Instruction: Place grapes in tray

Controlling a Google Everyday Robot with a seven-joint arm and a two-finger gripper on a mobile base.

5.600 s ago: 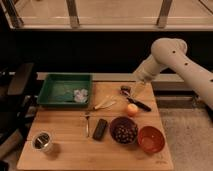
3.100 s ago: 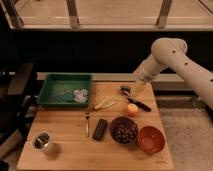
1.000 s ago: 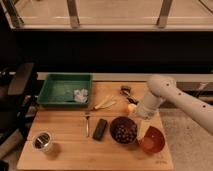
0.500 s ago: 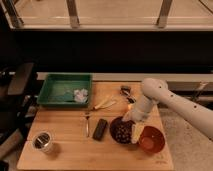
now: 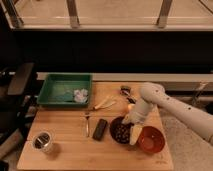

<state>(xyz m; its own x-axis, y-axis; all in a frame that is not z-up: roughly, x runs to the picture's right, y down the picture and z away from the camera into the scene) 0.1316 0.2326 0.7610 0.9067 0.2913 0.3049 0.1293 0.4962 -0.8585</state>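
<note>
The grapes lie as a dark cluster inside the dark purple bowl on the wooden table. My gripper hangs at the bowl's right rim, right next to the grapes, with the white arm reaching in from the right. The green tray stands at the back left of the table, with a small white crumpled thing in its right corner. The orange fruit is partly hidden behind my arm.
A red-orange bowl sits right of the purple bowl. A dark rectangular block and a fork lie left of it. A metal cup stands front left. Pale utensils lie mid-table. A dark chair is at left.
My arm has swung down from high above the table's back right to the purple bowl, moving left over the last second, and now covers part of the orange fruit.
</note>
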